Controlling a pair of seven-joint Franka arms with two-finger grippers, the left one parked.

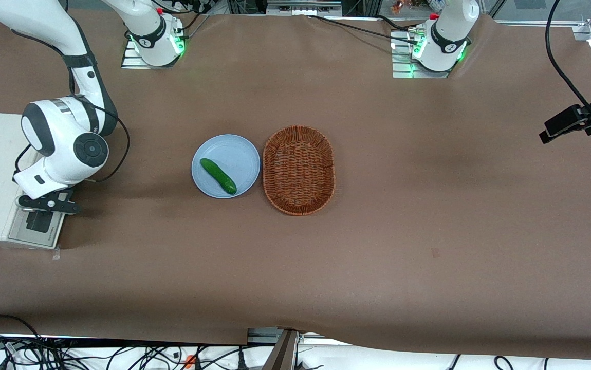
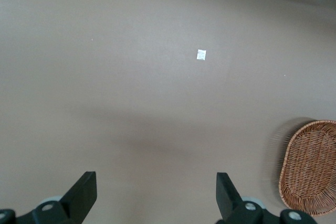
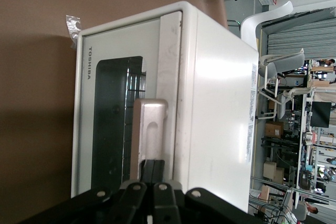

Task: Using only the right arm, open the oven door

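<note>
The desk (image 1: 429, 205) is covered in brown sheeting. At the working arm's end a cream-white toaster oven (image 3: 210, 93) is seated, its door (image 3: 113, 124) framed in silver around a dark glass window and marked TOSHIBA. The door is seen tilted slightly off the oven body. The right arm (image 1: 64, 139) is bent above it. The tool (image 3: 152, 174) is closed on the silver bar handle (image 3: 149, 132).

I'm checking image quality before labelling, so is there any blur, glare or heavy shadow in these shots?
Front view: even light, soft shadow beside the right arm. Left wrist view: wicker basket smeared at its edge. Right wrist view: the tool at the oven door handle; dark glass, no strong glare; background bright.
</note>
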